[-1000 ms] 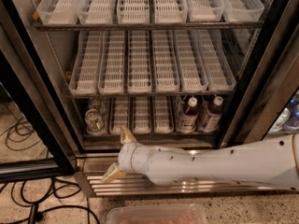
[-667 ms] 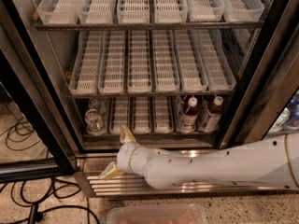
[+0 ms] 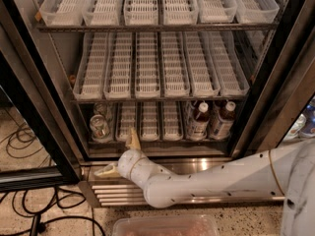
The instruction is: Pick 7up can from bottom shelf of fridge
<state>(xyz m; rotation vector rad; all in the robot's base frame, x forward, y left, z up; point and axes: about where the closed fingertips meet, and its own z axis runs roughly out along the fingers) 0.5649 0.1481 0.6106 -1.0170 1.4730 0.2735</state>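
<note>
Nearest, the white robot arm (image 3: 211,181) reaches in from the right across the louvred stainless-steel base panel (image 3: 109,194). Its tan two-finger tool (image 3: 114,152) is spread wide and holds nothing, just in front of the dim wire bottom shelf (image 3: 147,124). The small silver-topped, pale green 7up can (image 3: 100,128) stands untouched at the shelf's left end. The approach looks nearly complete; grasping and withdrawal from the black-framed glass-door fridge (image 3: 47,117) remain.

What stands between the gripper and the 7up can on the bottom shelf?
Nothing visible does. The open gripper is in front of the louvred base panel, just below and right of the 7up can, which stands at the left front of the bottom shelf. The brown bottles stand further right, off that path.
</note>
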